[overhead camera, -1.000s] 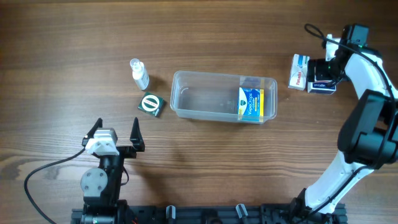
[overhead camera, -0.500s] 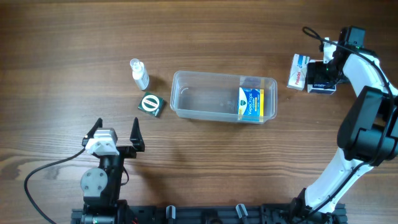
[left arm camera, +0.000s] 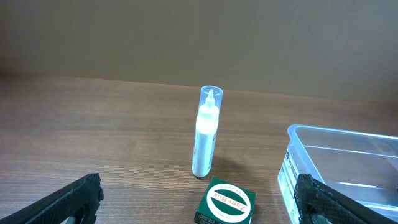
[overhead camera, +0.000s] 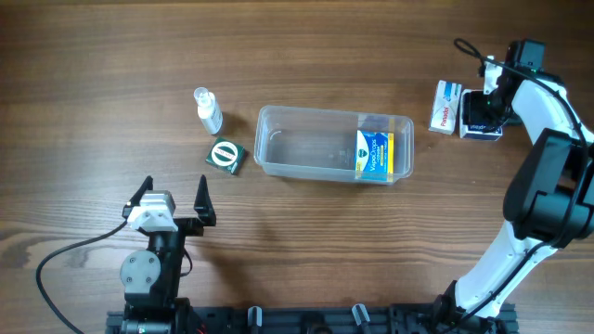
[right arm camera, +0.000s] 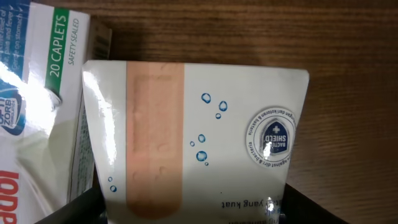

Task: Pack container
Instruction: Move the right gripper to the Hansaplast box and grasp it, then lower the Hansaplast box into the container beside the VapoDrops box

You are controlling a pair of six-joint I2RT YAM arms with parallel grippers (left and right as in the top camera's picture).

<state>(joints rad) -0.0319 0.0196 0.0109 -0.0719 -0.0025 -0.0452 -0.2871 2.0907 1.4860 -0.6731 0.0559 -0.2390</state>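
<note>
The container [overhead camera: 297, 139] is a clear tub at mid-table with a yellow-and-blue box [overhead camera: 374, 154] upright at its right end; its corner [left arm camera: 329, 140] shows in the left wrist view. At the far right, my right gripper [overhead camera: 483, 113] reaches down over a white plaster box [right arm camera: 199, 124] lying on the wood. Its jaws are closing around the box, but the right gripper [right arm camera: 193, 208] is not yet shut on it. My left gripper [overhead camera: 172, 197] hangs open near the front left, its jaws wide apart and holding nothing [left arm camera: 199, 185].
A white-and-red caplets box [overhead camera: 446, 107] lies touching the plaster box's left side [right arm camera: 37, 81]. A small clear spray bottle [overhead camera: 208, 110] stands left of the container, with a green Zam-Buk box [overhead camera: 225, 155] just in front of it [left arm camera: 225, 202].
The right gripper's jaws have drawn in around the plaster box. The left arm and the other things have not moved.
</note>
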